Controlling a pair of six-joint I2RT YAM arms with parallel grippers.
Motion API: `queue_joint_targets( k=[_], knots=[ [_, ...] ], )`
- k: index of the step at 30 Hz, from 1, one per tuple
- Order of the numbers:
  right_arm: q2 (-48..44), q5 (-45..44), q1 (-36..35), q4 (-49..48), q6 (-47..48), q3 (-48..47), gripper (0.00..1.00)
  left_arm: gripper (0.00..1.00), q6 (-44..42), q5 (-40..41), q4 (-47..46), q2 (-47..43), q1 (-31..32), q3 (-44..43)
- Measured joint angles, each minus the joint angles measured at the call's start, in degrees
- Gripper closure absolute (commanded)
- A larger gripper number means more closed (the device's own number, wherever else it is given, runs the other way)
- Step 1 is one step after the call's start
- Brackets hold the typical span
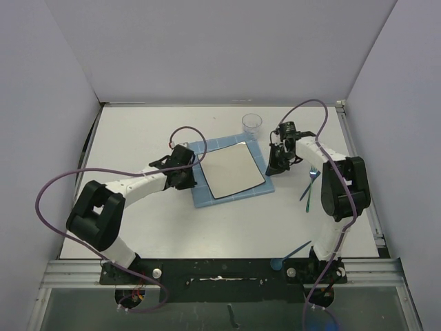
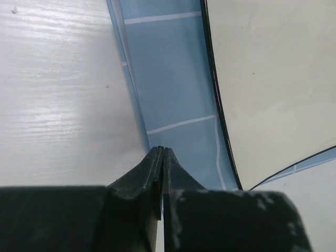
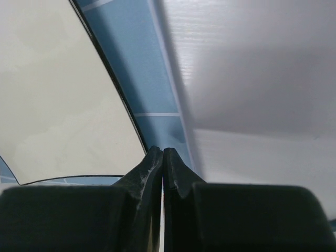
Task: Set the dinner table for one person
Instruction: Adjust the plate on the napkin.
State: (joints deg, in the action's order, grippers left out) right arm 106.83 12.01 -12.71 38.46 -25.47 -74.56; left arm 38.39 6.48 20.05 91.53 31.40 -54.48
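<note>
Positioning the plate (image 1: pixel 231 172) on the placemat. Left gripper (image 2: pixel 161 152) and right gripper (image 3: pixel 161 152), fingers closed tight, are at its opposite sides. Next, both must move together.

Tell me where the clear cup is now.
In the top view, the clear cup stands on the white table, just beyond the far right corner of the blue placemat, near the right gripper.

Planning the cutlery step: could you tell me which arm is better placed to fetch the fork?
Right, probably: the green fork lies near the right hand, while the left hand sits across the plate from it.
</note>
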Motion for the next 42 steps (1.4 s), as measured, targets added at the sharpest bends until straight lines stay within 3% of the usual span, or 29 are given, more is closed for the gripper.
queue_joint_targets(
  k=[9,20,42],
  knots=[
    [0.0,0.5,2.05,-0.24,0.66,2.25,1.0,1.0,2.29,-2.36,-1.53,5.53,0.85,0.5],
    [0.0,1.11,0.92,-0.68,0.42,2.8,1.0,1.0,3.58,-2.64,-2.25,6.01,0.92,0.48],
    [3.43,-0.17,-7.5,-0.81,-2.03,0.87,1.0,1.0,3.96,-2.67,-2.27,6.12,0.87,0.46]
  ],
)
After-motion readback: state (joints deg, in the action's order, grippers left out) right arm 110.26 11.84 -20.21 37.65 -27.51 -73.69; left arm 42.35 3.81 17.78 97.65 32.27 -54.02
